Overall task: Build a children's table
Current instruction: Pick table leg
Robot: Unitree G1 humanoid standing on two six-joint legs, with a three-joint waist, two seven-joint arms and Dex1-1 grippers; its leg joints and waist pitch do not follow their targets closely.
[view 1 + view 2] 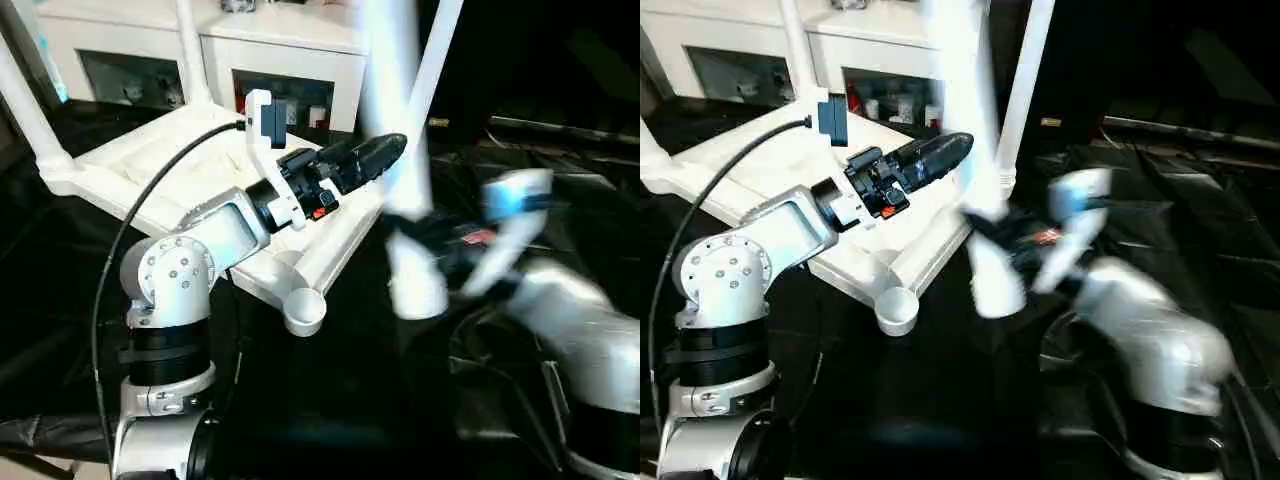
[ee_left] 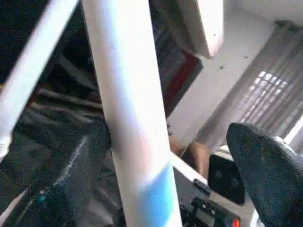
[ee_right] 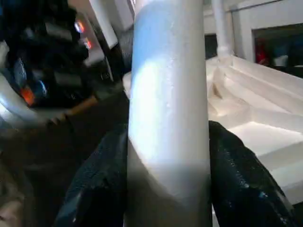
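Right pincer (image 3: 168,189) — seemingly round leg (image 3: 168,94)

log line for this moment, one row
stage: fitting last leg | right pincer: shut on loose leg | left pincer: open, beside that leg | tabletop: upside down, three legs in, near corner socket empty

A robot test room: black-draped floor (image 1: 330,400), white glass-door cabinet (image 1: 290,70) behind.

Dim, dark surroundings; white tabletop (image 1: 180,160) blown out, detail lost. Heavy motion blur on right arm (image 1: 560,300) and held leg (image 1: 405,180). Bluish glare on leg in wrist views. Near fingers (image 3: 241,179) soft, out of focus.
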